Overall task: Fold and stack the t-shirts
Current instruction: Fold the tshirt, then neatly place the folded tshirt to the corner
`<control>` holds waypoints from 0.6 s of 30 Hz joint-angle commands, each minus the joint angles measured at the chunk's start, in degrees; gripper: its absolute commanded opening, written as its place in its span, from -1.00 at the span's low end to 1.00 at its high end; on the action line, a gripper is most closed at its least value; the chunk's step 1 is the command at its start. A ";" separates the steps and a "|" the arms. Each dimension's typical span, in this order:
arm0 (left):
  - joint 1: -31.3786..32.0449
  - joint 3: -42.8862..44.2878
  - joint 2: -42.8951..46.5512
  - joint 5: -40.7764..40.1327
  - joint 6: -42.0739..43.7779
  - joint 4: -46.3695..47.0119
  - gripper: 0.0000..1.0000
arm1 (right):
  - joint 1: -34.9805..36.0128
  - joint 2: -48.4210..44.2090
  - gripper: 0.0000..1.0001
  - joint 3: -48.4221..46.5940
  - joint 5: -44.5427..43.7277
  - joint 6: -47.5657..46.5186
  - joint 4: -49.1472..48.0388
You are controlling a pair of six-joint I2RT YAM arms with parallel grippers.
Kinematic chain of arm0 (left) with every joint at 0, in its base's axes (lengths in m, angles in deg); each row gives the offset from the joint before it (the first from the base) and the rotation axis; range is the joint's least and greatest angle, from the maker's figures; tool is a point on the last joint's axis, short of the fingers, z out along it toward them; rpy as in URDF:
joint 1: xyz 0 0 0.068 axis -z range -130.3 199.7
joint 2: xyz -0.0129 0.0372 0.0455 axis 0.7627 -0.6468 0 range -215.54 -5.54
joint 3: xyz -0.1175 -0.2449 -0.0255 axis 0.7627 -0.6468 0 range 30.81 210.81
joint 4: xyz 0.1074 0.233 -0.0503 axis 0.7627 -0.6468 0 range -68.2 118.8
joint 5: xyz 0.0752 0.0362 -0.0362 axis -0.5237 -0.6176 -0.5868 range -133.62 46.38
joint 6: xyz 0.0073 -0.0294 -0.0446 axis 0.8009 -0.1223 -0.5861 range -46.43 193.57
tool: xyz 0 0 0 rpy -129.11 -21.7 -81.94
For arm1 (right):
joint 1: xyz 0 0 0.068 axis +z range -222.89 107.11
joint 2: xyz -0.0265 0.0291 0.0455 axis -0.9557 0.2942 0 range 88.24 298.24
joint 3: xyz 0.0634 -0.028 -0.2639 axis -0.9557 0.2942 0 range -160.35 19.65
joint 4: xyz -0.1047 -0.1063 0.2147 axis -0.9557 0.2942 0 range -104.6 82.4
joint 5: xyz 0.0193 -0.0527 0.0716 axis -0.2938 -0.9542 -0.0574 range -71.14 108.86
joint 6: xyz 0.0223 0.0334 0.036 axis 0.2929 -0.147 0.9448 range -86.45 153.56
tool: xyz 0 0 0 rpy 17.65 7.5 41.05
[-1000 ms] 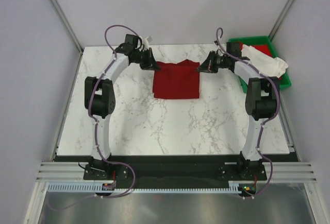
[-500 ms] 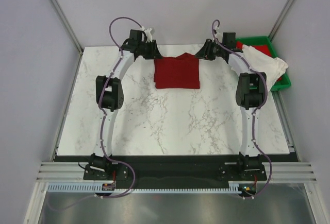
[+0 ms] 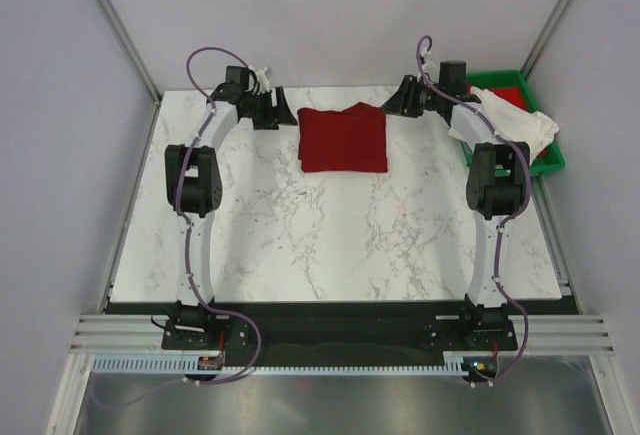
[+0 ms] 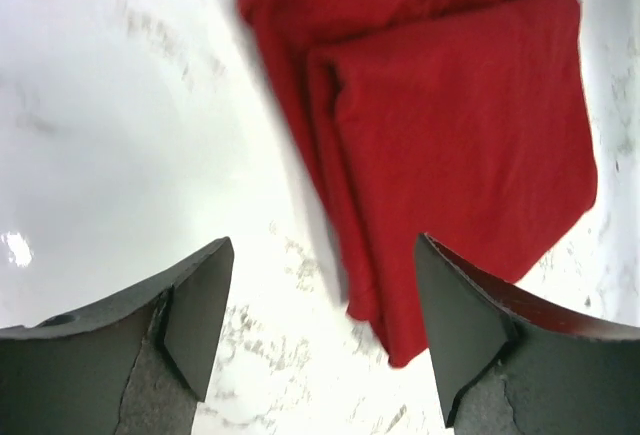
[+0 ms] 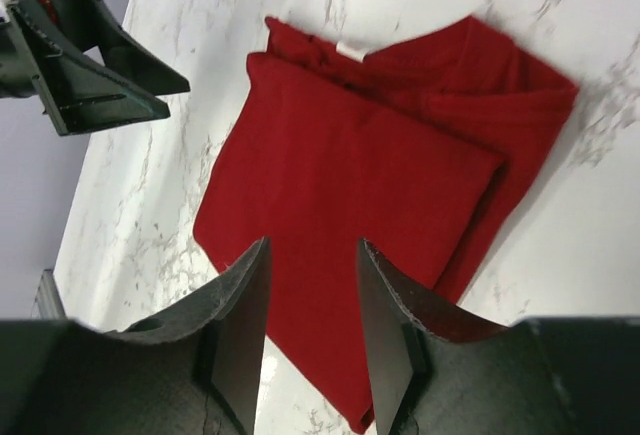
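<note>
You see the folded dark red t-shirt (image 3: 343, 138) lying far-centre on the table (image 3: 300, 245), between the left gripper (image 4: 322, 245) and the right gripper (image 5: 313, 245), both with fingers spread and empty. The off-white t-shirt (image 3: 520, 120) drapes over the green bin (image 3: 550, 163), partly hidden by the right arm.

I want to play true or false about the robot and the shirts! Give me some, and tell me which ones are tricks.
1. The red t-shirt lies folded on the table. True.
2. The left fingers are pinching the red t-shirt. False: they are open and hold nothing.
3. The white t-shirt is stacked on the red one. False: it is draped over the green bin, off to the right.
4. The right fingers are open. True.
</note>
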 commanded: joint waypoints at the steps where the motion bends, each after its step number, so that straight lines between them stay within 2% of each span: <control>1: -1.68 -3.59 2.62 9.45 -1.65 -2.74 0.61 | 0.88 -1.72 -0.07 3.71 5.22 -1.23 0.74; 9: -1.68 -2.71 -3.53 14.99 -5.96 0.33 0.61 | 2.72 3.28 -0.06 2.66 5.66 0.08 0.83; 18: -0.28 -0.61 -8.98 19.39 -11.14 5.60 0.48 | 3.08 5.13 -0.03 2.49 5.13 0.62 0.74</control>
